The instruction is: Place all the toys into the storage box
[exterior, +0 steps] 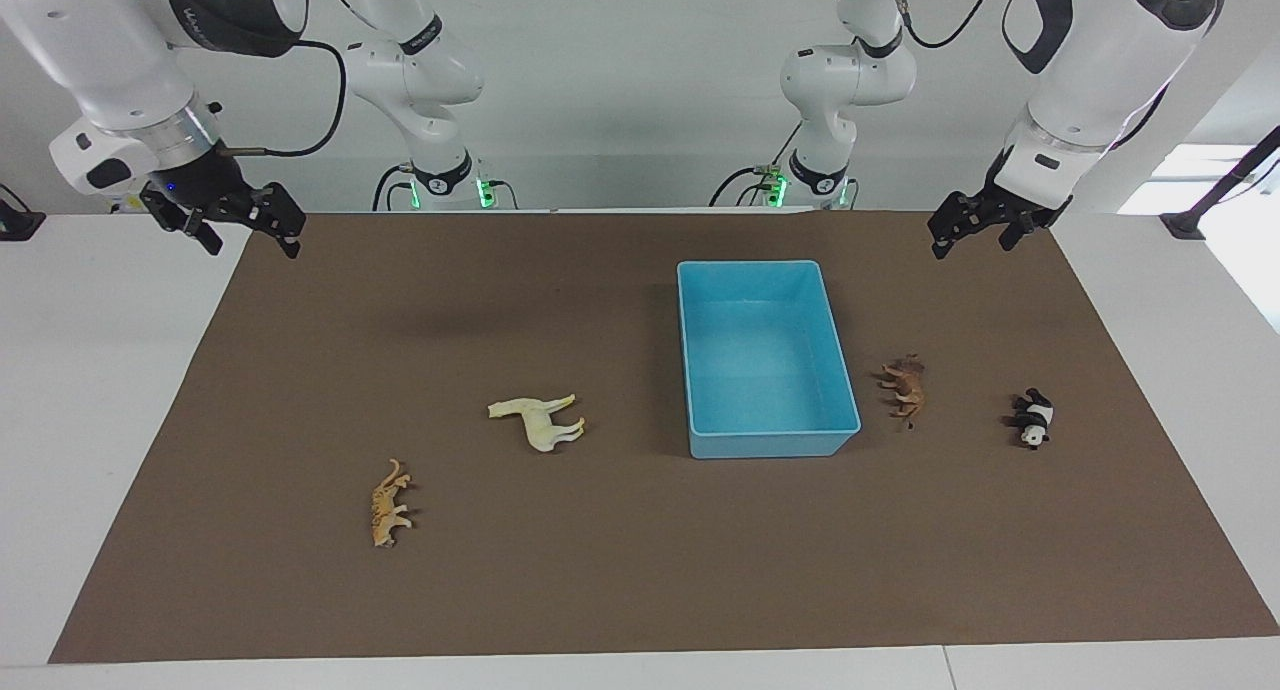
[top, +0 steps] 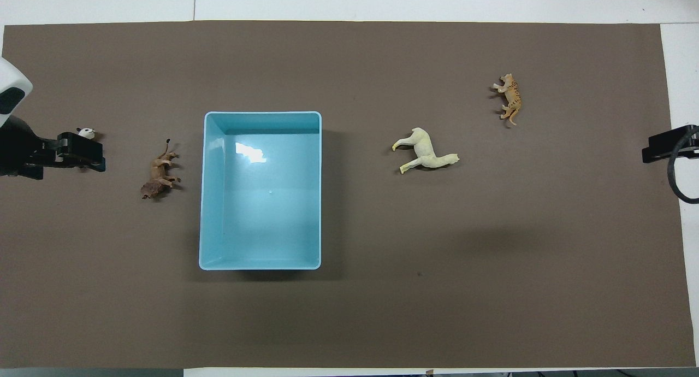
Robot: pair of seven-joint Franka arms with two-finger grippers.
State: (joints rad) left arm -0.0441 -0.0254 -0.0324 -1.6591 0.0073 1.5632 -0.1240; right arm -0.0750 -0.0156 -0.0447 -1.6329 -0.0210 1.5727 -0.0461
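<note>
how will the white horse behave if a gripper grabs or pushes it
The white horse lies on its side on the brown mat, so it probably won't tip or roll. It looks like moulded plastic: likely stiff and light. A push would probably slide or spin it; the thin legs may slip from a pinch.

In the overhead view the left pincer [top: 82, 153] covers most of the panda [top: 86, 131], only its head shows, and the right pincer [top: 669, 147] is cut off by the picture's edge.
</note>
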